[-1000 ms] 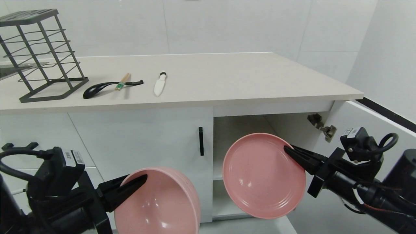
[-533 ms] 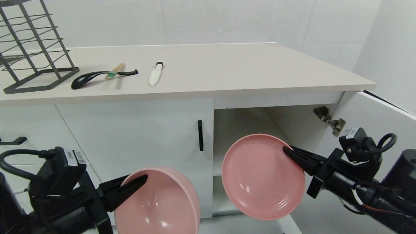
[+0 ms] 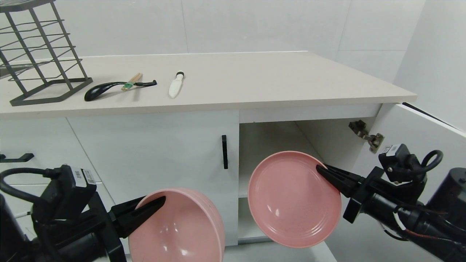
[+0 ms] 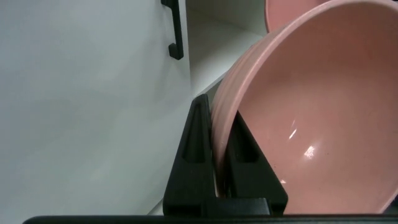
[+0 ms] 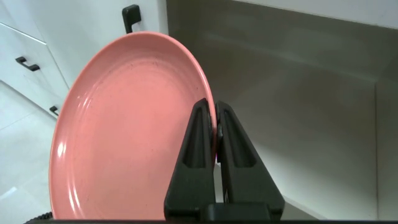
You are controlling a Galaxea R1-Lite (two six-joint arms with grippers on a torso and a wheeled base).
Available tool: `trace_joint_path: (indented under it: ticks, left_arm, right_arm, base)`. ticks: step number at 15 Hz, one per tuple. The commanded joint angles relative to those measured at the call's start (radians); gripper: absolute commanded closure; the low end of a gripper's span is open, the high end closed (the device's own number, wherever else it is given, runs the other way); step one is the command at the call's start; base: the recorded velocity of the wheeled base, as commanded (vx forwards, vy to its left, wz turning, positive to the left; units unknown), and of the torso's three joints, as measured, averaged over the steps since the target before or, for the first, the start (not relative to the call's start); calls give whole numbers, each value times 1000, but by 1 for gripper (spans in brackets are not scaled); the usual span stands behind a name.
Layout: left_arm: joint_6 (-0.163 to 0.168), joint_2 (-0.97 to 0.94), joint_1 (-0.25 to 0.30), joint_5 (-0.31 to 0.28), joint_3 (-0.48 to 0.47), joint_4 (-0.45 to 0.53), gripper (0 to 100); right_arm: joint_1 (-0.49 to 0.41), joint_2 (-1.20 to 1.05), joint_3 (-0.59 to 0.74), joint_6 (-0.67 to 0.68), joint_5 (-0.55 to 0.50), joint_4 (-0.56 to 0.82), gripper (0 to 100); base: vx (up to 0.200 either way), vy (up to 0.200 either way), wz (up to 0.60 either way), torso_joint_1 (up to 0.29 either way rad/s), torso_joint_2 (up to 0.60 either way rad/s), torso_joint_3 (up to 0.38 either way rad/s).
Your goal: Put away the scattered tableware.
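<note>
Still clamped on the rim of the pink bowl (image 3: 182, 229), the left end effector (image 3: 158, 201) holds it low before the closed cabinet door (image 3: 156, 156). The right end effector (image 3: 320, 170) likewise keeps a narrow pinch on the edge of the pink plate (image 3: 291, 200), which is tilted on edge in front of the open cabinet compartment (image 3: 269, 138). Since the earlier frames only the head view has shifted slightly; bowl and plate sit unchanged in their grips. On the surface (image 3: 255, 80) above lie a black spoon (image 3: 98, 91), chopsticks (image 3: 131, 81) and a white utensil (image 3: 175, 86), near a wire rack (image 3: 40, 58).
</note>
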Motion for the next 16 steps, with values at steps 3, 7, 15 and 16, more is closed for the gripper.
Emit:
trace_joint_path:
  ticks: [3, 7, 15, 16]
  left_arm:
    - [0, 7, -2, 0, 0, 3, 100]
    - [31, 20, 3, 3, 23, 10, 100]
    - [123, 20, -7, 3, 41, -10, 100]
    - [130, 20, -7, 3, 43, -9, 100]
  right_arm:
    - [0, 23, 2, 0, 0, -1, 100]
    - [-4, 64, 22, -2, 0, -1, 100]
    - [-15, 73, 97, 0, -6, -1, 100]
    - [-32, 73, 95, 1, -15, -1, 100]
  base:
    - [0, 0, 0, 0, 0, 0]
    - [100, 0, 0, 4, 1, 1]
    - [25, 0, 0, -1, 0, 0]
    - [0, 0, 0, 0, 0, 0]
